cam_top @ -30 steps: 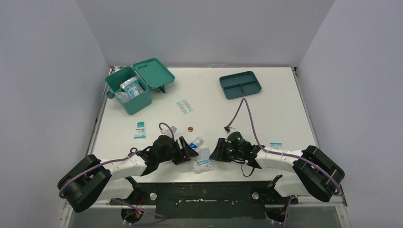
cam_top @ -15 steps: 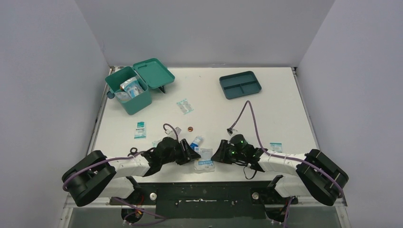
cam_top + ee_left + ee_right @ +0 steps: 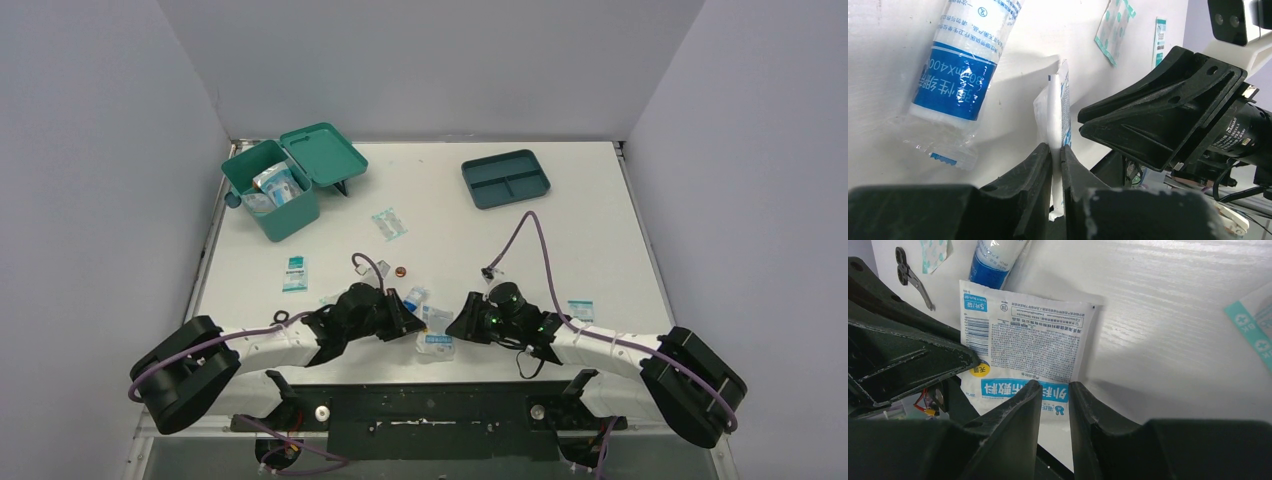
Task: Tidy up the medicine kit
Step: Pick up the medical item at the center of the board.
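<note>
The medicine kit [image 3: 270, 190] stands at the far left with its lid [image 3: 323, 152] swung open and packets inside. Near the front edge lies a white dressing pouch [image 3: 435, 330] [image 3: 1028, 347]. My left gripper [image 3: 408, 322] [image 3: 1055, 146] is shut on that pouch's edge [image 3: 1058, 115], which shows edge-on between the fingers. From the right, my right gripper [image 3: 462, 325] [image 3: 1054, 387] hovers at the pouch's right edge, jaws a little apart, gripping nothing. A blue-and-white wrapped roll [image 3: 413, 298] [image 3: 965, 75] lies just beyond the pouch.
A dark teal divided tray [image 3: 506, 178] sits at the far right. Loose packets lie at the middle [image 3: 389, 223], left [image 3: 294, 273] and right [image 3: 580, 309]. A small brown item [image 3: 401, 270] rests near the roll. The two grippers are close, facing each other.
My left gripper has slid right to the pouch and closed on its edge. The right gripper has narrowed slightly and risen a little. The pouch has shifted a little.
</note>
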`<state>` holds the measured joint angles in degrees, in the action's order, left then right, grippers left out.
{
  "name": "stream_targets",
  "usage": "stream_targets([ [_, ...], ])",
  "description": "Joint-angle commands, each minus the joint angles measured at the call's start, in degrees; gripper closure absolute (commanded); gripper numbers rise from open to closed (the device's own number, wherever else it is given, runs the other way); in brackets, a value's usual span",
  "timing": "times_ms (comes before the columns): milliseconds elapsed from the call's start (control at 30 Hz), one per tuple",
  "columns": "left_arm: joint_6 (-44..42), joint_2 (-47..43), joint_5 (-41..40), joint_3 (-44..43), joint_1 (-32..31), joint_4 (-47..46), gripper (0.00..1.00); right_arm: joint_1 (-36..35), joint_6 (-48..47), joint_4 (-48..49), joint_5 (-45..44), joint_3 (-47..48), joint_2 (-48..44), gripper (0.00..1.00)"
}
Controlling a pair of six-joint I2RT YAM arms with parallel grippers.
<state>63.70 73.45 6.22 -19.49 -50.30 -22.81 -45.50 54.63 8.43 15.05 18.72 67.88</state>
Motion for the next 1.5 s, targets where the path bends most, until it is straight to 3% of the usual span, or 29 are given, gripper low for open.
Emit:
stream_targets([
  [0, -1.3, 0.5, -0.9, -2.4, -0.8, -0.7, 0.86, -0.5, -0.7, 1.1, -1.8, 0.1, -1.4, 0.72],
  [400, -2.7, 7.2, -0.3, -6.8, -3.7, -2.9, 0.76, -0.4, -1.1, 1.8, -2.2, -1.0, -1.6, 0.72],
  [633, -4.3, 7.5, -0.5, -8.7, -4.1, -0.8, 0.99, -0.3, -1.1, -2.0, -3.6, -1.0, -6.0, 0.72],
  [767, -5.8, 4.9, -2.5, -9.4, -4.1, 3.1, 1.00, -0.3, -1.5, -9.0, -5.9, 1.6, -12.2, 0.71],
  [900, -7.8, 0.5, -4.8, -11.2, -3.9, 8.0, 1.00, -0.3, -1.5, -17.0, -9.2, 5.8, -18.7, 0.58],
  [1033, -11.4, -3.8, -7.9, -15.4, -2.7, 15.2, 1.00, -0.2, -0.9, -23.0, -12.6, 9.2, -23.6, 0.29],
  [1200, -18.0, -7.0, -6.3, -22.6, 4.4, 25.2, 1.00, -0.3, -0.8, -26.3, -13.9, 12.0, -26.7, 0.01],
  [1467, -29.7, -7.9, 3.8, -35.6, 29.7, 37.8, 1.00, -0.4, -2.6, -31.3, -16.8, 14.8, -28.4, 0.00],
])
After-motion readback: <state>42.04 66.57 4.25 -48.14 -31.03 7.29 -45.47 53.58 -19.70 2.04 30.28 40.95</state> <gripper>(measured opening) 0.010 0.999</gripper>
